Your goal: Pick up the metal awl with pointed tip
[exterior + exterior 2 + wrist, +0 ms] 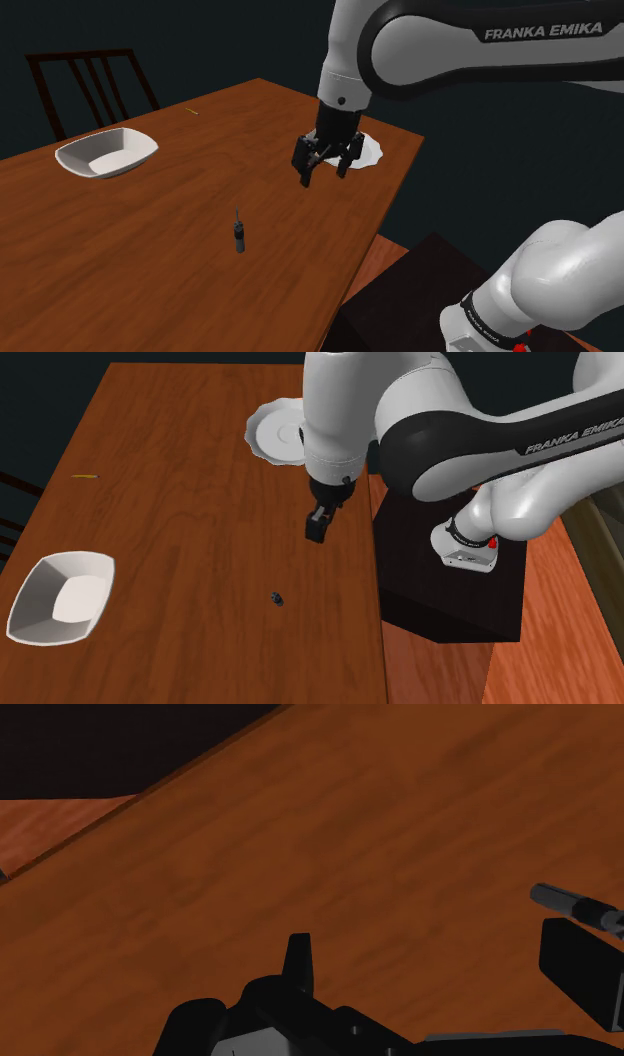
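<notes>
- Gripper [323,165] hangs above the wooden table [150,260], near a white plate [373,149] at the table's edge.
- Fingers stand wide apart and hold nothing.
- Awl [239,235] is small and dark, and stands upright on the table, well apart from the gripper, towards the shoulder view's lower left.
- In the wrist view the awl [572,903] shows just beyond one finger [578,966]; I cannot tell whether they touch.
- White bowl [107,153] sits far off, before a chair [90,85].

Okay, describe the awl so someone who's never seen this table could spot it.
Start at the brown wooden table, in the bare stretch between the white bowl and the black gripper. The awl is the small dark tool with a thin tip, unlike the yellow sliver farther back.
</notes>
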`<action>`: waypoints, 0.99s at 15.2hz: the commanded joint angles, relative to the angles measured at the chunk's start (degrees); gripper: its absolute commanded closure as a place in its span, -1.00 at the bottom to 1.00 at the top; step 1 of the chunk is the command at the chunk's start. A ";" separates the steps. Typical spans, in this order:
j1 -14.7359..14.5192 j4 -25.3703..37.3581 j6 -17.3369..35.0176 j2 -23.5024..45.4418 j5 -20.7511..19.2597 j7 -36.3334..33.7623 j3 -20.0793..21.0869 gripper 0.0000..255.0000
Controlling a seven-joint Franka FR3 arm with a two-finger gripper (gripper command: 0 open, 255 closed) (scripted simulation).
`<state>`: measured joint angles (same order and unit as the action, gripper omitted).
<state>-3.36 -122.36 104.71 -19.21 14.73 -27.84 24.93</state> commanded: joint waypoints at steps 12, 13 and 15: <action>-5.02 22.45 5.39 29.40 -9.85 -20.88 9.44 -1.00; -5.66 23.90 5.34 30.94 -10.58 -21.83 9.49 -1.00; -5.78 22.67 6.80 31.20 -10.66 -21.71 9.34 -1.00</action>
<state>-8.98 -99.78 110.96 11.29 4.39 -49.34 34.33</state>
